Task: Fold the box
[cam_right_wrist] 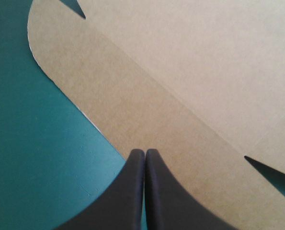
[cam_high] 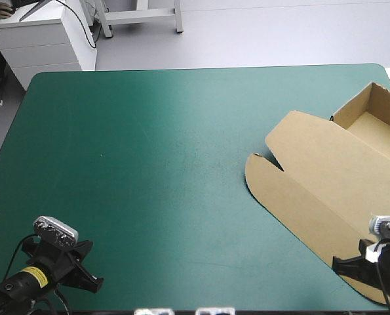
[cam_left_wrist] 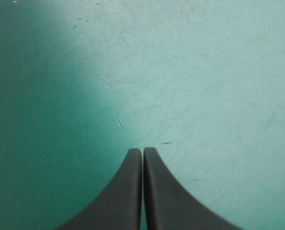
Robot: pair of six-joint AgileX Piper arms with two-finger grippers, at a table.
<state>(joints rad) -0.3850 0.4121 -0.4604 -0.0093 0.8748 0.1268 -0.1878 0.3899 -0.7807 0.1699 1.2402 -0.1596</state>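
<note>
The brown box [cam_high: 326, 177] lies at the right side of the teal-green desk [cam_high: 149, 151], its tray part standing open with raised walls toward the far right corner and its lid spread flat toward the near edge. The right end effector [cam_right_wrist: 145, 152] is closed on nothing, its pointed tip over the lid's outer flap just inside the flap's curved edge. The left end effector [cam_left_wrist: 142, 151] is closed and empty too, over bare cover near the desk's near left corner, well apart from the box.
</note>
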